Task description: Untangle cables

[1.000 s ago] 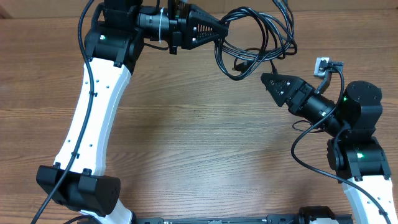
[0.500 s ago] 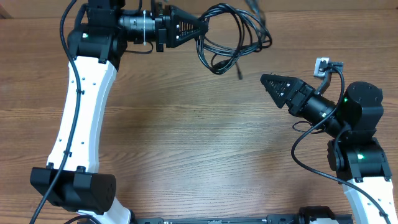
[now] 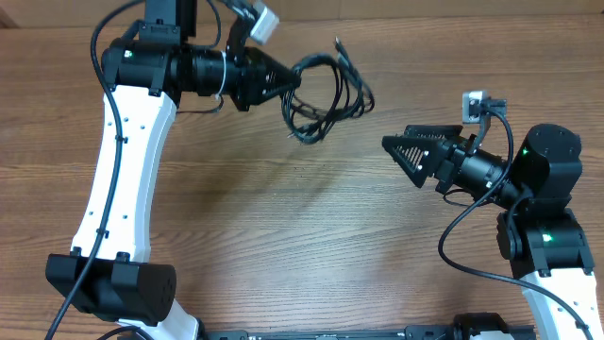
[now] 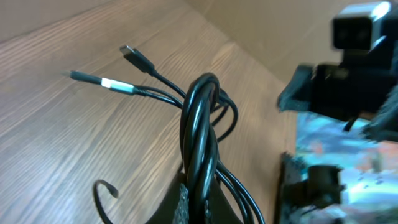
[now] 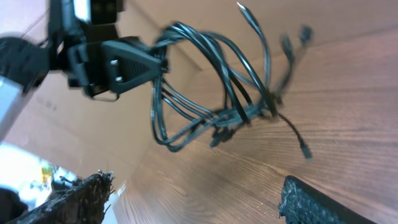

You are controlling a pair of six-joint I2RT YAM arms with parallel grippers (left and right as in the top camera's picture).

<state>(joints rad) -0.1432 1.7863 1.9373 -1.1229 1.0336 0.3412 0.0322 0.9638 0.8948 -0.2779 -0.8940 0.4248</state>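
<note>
The cables (image 3: 326, 94) are a tangled bundle of thin black cords with small plug tips. My left gripper (image 3: 291, 83) is shut on the bundle and holds it above the far middle of the table. The left wrist view shows the cords (image 4: 202, 130) clamped between the fingers (image 4: 202, 208), with two plug tips sticking out to the left. My right gripper (image 3: 401, 151) is open and empty, to the right of the bundle and apart from it. The right wrist view shows the bundle (image 5: 211, 106) hanging ahead of the open fingers (image 5: 193, 199).
The wooden table (image 3: 283, 236) spreads below both arms. The left arm's white link (image 3: 123, 179) runs down the left side. The right arm's base (image 3: 547, 227) stands at the right edge. A cardboard wall (image 5: 124, 137) lies beyond the table's far edge.
My left gripper has rotated and swung the bundle down and left, and the loops hang more compactly. My right gripper has turned toward the bundle.
</note>
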